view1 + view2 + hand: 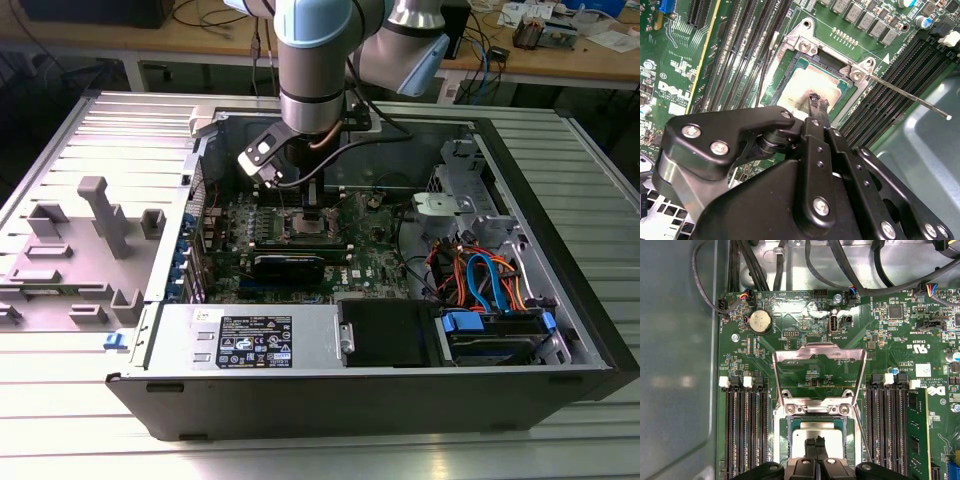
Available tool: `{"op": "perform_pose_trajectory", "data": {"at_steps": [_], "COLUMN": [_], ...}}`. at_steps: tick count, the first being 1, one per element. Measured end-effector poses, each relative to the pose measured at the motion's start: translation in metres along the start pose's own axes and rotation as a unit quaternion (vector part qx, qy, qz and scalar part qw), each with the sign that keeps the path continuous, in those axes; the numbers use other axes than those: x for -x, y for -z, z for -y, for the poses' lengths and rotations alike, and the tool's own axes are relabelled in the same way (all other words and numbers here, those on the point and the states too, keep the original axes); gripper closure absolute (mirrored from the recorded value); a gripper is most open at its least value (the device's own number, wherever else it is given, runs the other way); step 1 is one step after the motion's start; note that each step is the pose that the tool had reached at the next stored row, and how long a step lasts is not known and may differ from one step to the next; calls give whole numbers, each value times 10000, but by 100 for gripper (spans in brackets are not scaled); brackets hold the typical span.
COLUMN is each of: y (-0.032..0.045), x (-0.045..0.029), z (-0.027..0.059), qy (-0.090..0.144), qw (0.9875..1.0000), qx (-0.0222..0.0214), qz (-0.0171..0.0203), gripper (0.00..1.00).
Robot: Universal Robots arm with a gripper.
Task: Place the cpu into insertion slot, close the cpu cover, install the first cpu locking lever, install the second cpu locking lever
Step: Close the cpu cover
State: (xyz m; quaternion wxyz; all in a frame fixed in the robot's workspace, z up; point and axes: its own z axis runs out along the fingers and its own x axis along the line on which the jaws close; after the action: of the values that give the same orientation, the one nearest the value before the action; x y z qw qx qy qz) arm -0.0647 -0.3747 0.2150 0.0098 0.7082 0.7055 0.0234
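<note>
In the exterior view, the power supply lies low in the frame, along the open computer case's near wall. Beyond it, at upper centre, the gripper reaches down to the motherboard. In both wrist views its fingers are closed together with nothing between them, tips right at the cpu, which lies in the insertion slot. Behind it the cpu cover stands open, and a locking lever juts out unlatched.

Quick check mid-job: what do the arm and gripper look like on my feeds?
The arm is a silver-grey tube with light blue joint caps; a black cable loops off its wrist. The gripper is matt black, built of linked plates with silver screw heads, ending in two slim fingers.
</note>
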Motion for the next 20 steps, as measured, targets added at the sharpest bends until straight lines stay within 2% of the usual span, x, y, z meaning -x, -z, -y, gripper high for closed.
{"op": "perform_pose_trajectory", "data": {"at_steps": [10, 13, 17, 20], "y": [0, 2, 26, 82], "x": [0, 1, 0, -2], "z": [-2, -10, -13, -16], "qy": [1, -1, -2, -2], "qw": [10000, 10000, 10000, 10000], "qx": [-2, -68, -89, -93], "qz": [-1, 0, 0, 0], "gripper": [89, 89, 89, 89]}}
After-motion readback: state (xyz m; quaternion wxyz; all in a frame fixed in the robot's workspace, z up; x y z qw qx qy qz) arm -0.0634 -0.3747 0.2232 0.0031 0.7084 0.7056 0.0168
